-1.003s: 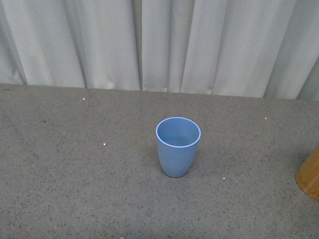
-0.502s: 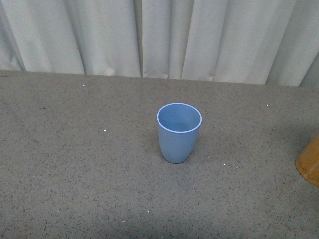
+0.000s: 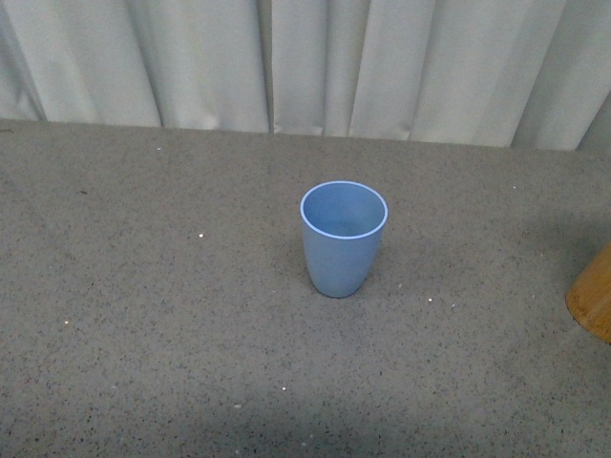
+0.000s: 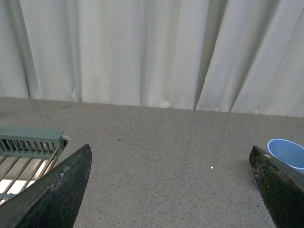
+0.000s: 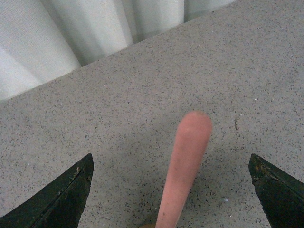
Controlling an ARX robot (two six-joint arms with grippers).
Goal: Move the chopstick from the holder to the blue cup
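- Grey speckled stone-like surface (image 3: 143,315) fills most of the front view, from the lower edge up to the curtain line. It is matte, flecked with dark grains and dotted with a few tiny white specks (image 3: 201,236).
- Pale, off-white curtain (image 3: 305,57) hangs in soft vertical folds across the whole upper band of the front view. It meets the far edge of the surface, and both wrist views show it too.
- Light blue cup (image 3: 344,239) stands upright just right of the frame's centre, mouth open, with nothing visible inside it. Its rim also shows in the left wrist view (image 4: 286,153), beside one dark finger.
- Orange-brown holder (image 3: 594,303) is cut off at the right edge of the front view, at mid-height. Only a slice of its smooth side shows, well apart from the cup.
- Green slatted rack (image 4: 28,142) with thin wires lies on the surface in the left wrist view, near the other finger.
- Left gripper (image 4: 170,152) has its dark fingers spread wide, with bare surface between them and nothing held.
- Right gripper (image 5: 171,159) also has its fingers spread wide.
- Coral-pink chopstick (image 5: 185,166) rises between the right gripper's fingers, blurred and close to the lens, touching neither finger. Its rounded tip is visible, but the other end runs out of frame, so I cannot tell what it stands in.
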